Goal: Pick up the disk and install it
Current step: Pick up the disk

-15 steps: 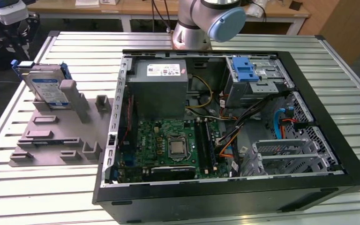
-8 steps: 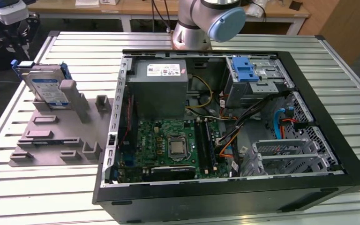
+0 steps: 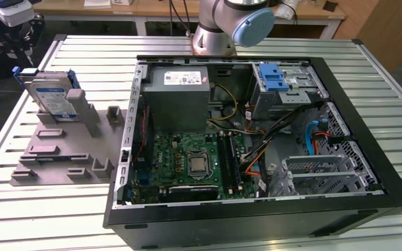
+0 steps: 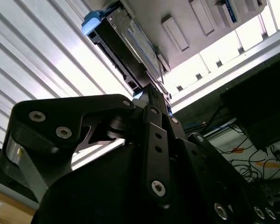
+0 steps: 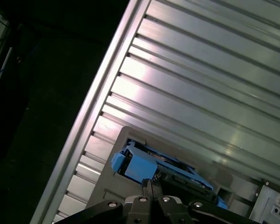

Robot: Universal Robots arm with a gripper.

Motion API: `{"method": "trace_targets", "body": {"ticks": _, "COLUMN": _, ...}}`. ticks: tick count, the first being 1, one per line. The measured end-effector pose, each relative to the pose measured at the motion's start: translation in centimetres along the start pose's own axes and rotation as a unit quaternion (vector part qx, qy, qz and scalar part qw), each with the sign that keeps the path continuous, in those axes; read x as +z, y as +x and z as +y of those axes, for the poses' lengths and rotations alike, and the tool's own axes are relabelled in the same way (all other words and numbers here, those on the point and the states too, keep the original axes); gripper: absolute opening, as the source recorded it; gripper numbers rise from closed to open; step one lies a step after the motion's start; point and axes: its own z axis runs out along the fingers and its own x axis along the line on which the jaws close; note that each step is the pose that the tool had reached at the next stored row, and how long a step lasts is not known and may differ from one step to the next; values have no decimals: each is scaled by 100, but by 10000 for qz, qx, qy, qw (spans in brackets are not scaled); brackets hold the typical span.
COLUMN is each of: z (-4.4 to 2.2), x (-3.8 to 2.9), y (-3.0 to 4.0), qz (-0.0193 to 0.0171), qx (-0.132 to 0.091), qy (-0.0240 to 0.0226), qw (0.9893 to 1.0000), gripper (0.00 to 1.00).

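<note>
The disk [image 3: 51, 97] is a silver drive with a white-and-blue label in a blue caddy. It stands on edge in a grey holder [image 3: 61, 151] at the exterior view's left. My gripper [image 3: 18, 39] hangs above and behind the disk, apart from it. In both wrist views the disk [image 4: 130, 42] [image 5: 135, 163] lies just beyond the fingertips. In the first wrist view the gripper [image 5: 148, 184] has its two fingers pressed together, with nothing between them. The second wrist view shows the gripper [image 4: 151, 91] pointing at the disk's near end.
An open black computer case [image 3: 257, 212] lies on the slatted metal table [image 3: 40, 219] at the exterior view's right. Inside are a grey power supply [image 3: 176, 97], a green mainboard [image 3: 187, 162], a blue latch [image 3: 278, 78] and a metal drive cage [image 3: 320, 170]. The arm's base [image 3: 219, 31] stands behind the case.
</note>
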Motion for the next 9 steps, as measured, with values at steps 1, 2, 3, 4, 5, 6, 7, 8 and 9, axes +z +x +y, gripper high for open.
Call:
{"method": "trace_targets", "body": {"ticks": 1, "z": 0, "x": 0, "y": 0, "qz": 1, "qx": -25, "qy": 1, "qw": 10000, "gripper": 11}}
{"method": "trace_targets", "body": {"ticks": 2, "z": 0, "x": 0, "y": 0, "qz": 2, "qx": -49, "qy": 1, "qw": 10000, "gripper": 11}}
{"method": "trace_targets", "body": {"ticks": 3, "z": 0, "x": 0, "y": 0, "qz": 3, "qx": -72, "qy": 2, "qw": 10000, "gripper": 11}}
{"method": "trace_targets", "body": {"ticks": 4, "z": 0, "x": 0, "y": 0, "qz": 4, "qx": -95, "qy": 2, "qw": 10000, "gripper": 11}}
{"method": "trace_targets", "body": {"ticks": 5, "z": 0, "x": 0, "y": 0, "qz": 5, "qx": -118, "qy": 2, "qw": 9999, "gripper": 11}}
{"method": "trace_targets", "body": {"ticks": 6, "z": 0, "x": 0, "y": 0, "qz": 6, "qx": -140, "qy": 3, "qw": 9999, "gripper": 11}}
{"method": "trace_targets", "body": {"ticks": 7, "z": 0, "x": 0, "y": 0, "qz": 7, "qx": -161, "qy": 3, "qw": 9999, "gripper": 11}}
{"method": "trace_targets", "body": {"ticks": 8, "z": 0, "x": 0, "y": 0, "qz": 8, "qx": -183, "qy": 4, "qw": 9998, "gripper": 11}}
{"method": "trace_targets", "body": {"ticks": 9, "z": 0, "x": 0, "y": 0, "qz": 8, "qx": -206, "qy": 4, "qw": 9998, "gripper": 11}}
